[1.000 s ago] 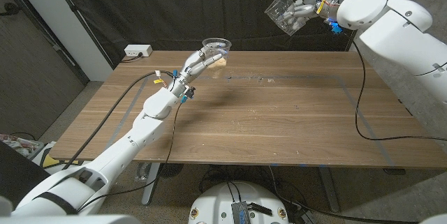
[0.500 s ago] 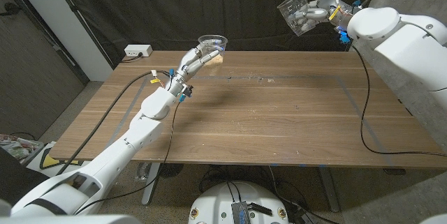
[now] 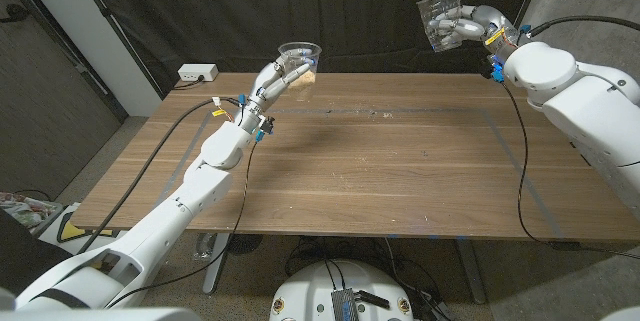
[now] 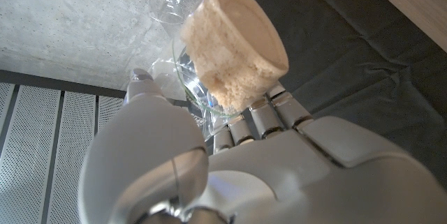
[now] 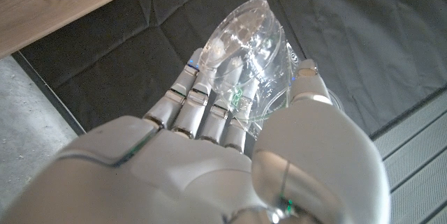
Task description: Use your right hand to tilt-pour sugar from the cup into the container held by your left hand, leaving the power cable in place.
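Clear plastic cup (image 3: 439, 18), gripped in my right hand (image 3: 468, 27) and held nearly upright high over the desk's (image 3: 400, 171) far right edge, stands well apart from the sugar-holding container (image 3: 300, 60) my left hand's (image 3: 272, 82) fingers (image 4: 262, 116) grip at far left

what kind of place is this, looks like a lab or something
Probably a robotics lab or test bay rather than a home. A plain wooden table stands against black curtains, tape lines mark out a work zone on its top, and a power strip sits at its far left corner.
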